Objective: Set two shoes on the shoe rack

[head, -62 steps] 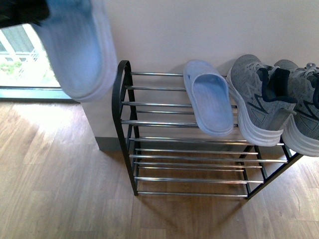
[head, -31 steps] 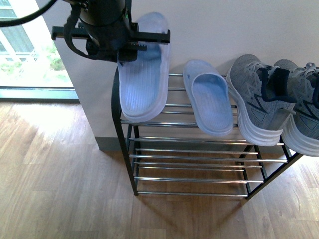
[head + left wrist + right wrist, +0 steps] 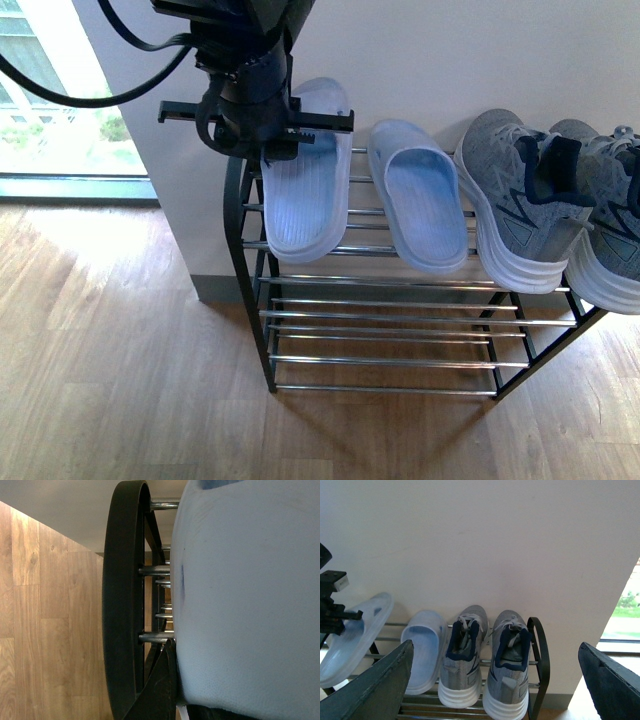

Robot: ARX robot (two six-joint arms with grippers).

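A plain cream wall (image 3: 480,60) meets a wooden floor (image 3: 120,370); left of the wall, a bright window (image 3: 40,110).

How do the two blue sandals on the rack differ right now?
The left sandal is clamped at its front end by the left gripper; the right sandal lies free, nothing touching it. The left sandal sits by the black end frame of the rack; the right sandal lies beside a grey sneaker. Both are pale blue slides, lying across the top rods, pointing the same way.
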